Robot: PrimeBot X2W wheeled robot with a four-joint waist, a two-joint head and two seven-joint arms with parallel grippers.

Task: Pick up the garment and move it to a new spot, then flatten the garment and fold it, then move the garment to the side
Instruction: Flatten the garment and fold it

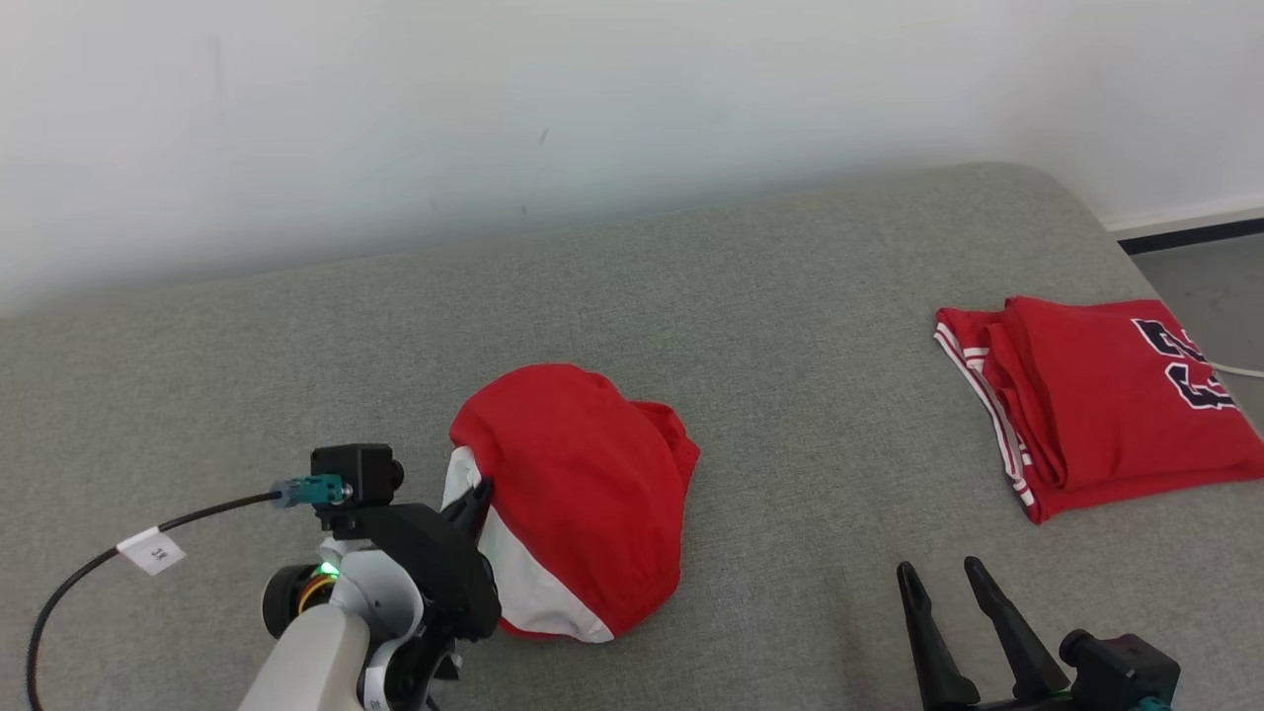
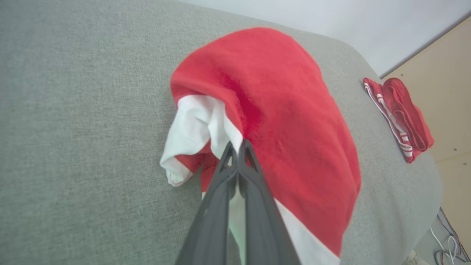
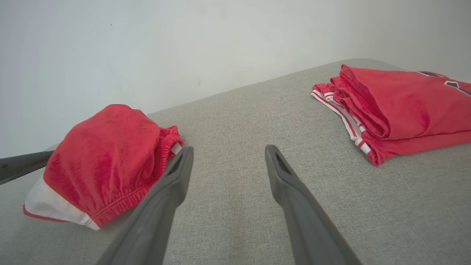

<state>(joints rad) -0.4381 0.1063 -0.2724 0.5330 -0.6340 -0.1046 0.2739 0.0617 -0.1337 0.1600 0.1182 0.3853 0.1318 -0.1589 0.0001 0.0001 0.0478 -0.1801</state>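
A crumpled red garment with white panels [image 1: 578, 494] lies bunched on the grey cushioned surface [image 1: 790, 296]. My left gripper [image 1: 481, 494] is at its left edge, shut on a fold of the white and red cloth [image 2: 206, 125]; in the left wrist view the fingertips [image 2: 241, 145] are pressed together in the fabric. The garment [image 3: 106, 162] also lies left of my right gripper [image 3: 228, 151], which hovers open above bare surface. In the head view the right gripper [image 1: 938, 573] sits at the lower right, well apart from the garment.
A folded red jersey with dark lettering and striped trim [image 1: 1096, 400] lies at the right end of the surface, near its edge. A black cable with a white tag [image 1: 148, 548] trails from my left wrist. A pale wall stands behind; floor shows at far right.
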